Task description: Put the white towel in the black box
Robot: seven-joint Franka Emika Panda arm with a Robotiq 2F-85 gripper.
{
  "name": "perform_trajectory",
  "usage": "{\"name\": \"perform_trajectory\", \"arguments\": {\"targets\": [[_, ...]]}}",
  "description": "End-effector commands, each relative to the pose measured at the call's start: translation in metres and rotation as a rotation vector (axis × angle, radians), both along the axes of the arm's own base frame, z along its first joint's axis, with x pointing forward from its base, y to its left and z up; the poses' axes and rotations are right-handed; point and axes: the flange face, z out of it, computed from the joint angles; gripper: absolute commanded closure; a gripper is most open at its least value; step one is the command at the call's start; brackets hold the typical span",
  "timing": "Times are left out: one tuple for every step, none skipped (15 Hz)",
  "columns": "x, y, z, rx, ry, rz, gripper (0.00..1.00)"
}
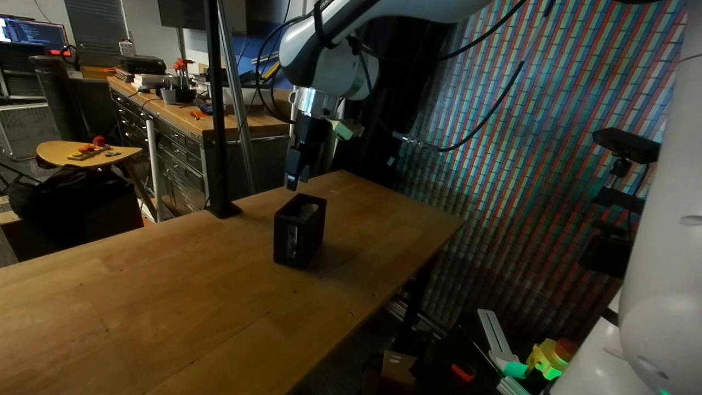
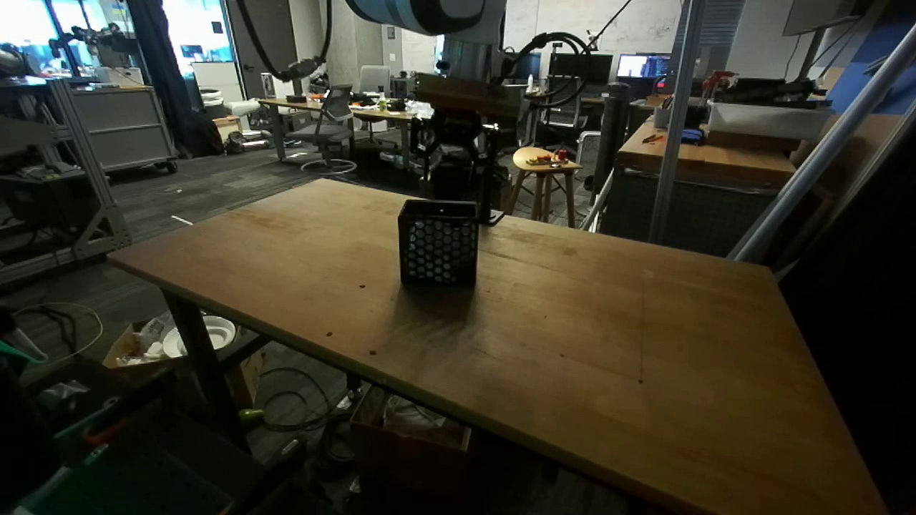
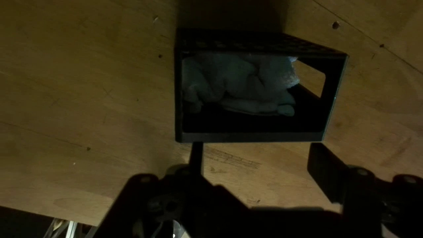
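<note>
The black box stands upright on the wooden table in both exterior views [image 1: 283, 236] [image 2: 474, 247], and its open top shows in the wrist view [image 3: 251, 137]. The white towel [image 3: 238, 79] lies crumpled inside the box, looking grey in the dim light. A bit of the towel [image 1: 310, 211] also shows through the box's top in an exterior view. My gripper [image 3: 256, 148] is open with nothing between its fingers. It hangs above the table beside one long side of the box, with its fingertips [image 1: 296, 181] higher than the rim.
The wooden table [image 1: 164, 307] [image 2: 608, 343] spreads around the box. A black upright post [image 1: 218, 137] stands at the table's edge near the box. A workbench [image 1: 164, 115] and a small stool [image 1: 82, 151] are beyond the table.
</note>
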Motion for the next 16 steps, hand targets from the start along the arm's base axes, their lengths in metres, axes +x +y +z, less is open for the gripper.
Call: {"name": "perform_trajectory", "arguments": {"targets": [[-0.001,0.004,0.010,-0.009,-0.006,0.009,0.48],[0.000,0.005,0.008,-0.008,-0.005,0.015,0.58],[0.000,0.006,0.006,-0.006,-0.004,0.017,0.66],[-0.001,0.007,0.004,-0.004,-0.002,0.021,0.73],[-0.001,0.007,0.002,-0.002,0.001,0.026,0.81],[-0.002,0.007,0.000,-0.002,0.003,0.030,0.88],[-0.002,0.007,-0.002,-0.001,0.007,0.034,0.90],[-0.003,0.006,-0.005,0.000,0.010,0.038,0.92],[-0.003,0.005,-0.006,0.000,0.012,0.042,0.93],[-0.002,0.005,-0.009,-0.001,0.016,0.050,0.94],[-0.002,0.005,-0.011,-0.001,0.019,0.057,0.91],[-0.001,0.006,-0.015,-0.001,0.024,0.068,0.89],[0.000,0.006,-0.018,-0.001,0.028,0.077,0.89],[0.001,0.008,-0.024,0.001,0.034,0.089,0.89],[0.001,0.009,-0.028,0.002,0.039,0.098,0.89],[0.002,0.010,-0.033,0.005,0.046,0.110,0.89]]}}
